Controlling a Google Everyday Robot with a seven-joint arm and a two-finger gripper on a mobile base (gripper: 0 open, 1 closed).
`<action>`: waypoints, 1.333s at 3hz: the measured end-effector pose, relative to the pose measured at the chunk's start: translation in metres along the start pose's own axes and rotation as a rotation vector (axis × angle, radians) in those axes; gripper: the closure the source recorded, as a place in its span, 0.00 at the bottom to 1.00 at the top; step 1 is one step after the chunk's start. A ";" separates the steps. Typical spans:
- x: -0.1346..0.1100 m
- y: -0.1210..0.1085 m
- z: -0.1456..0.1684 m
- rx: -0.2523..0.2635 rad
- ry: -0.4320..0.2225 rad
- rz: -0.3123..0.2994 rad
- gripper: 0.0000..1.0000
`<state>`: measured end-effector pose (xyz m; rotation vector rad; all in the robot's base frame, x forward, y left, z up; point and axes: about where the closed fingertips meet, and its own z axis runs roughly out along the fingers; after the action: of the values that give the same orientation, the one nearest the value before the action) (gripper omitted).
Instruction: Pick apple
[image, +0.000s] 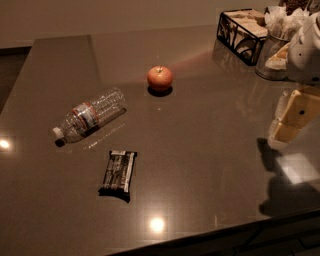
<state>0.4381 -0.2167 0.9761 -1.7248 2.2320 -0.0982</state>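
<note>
The apple (160, 77) is small, round and red-orange with a short stem. It stands upright on the dark glossy counter (200, 150), toward the far middle. My gripper (291, 120) hangs at the right edge of the view, cream and yellow under the white arm. It is above the counter, well to the right of the apple and nearer to me, and holds nothing that I can see.
A clear plastic bottle (90, 116) lies on its side left of the apple. A dark snack bar (119, 172) lies nearer the front. A black wire basket (242, 31) and a cup of napkins (277, 45) stand at the far right. The counter's front edge runs along the bottom.
</note>
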 end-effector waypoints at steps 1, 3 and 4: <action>0.000 0.000 0.000 0.000 0.000 0.000 0.00; -0.049 -0.034 0.020 -0.068 -0.099 0.028 0.00; -0.087 -0.065 0.043 -0.059 -0.131 0.070 0.00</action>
<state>0.5301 -0.1449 0.9695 -1.6305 2.2173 0.0952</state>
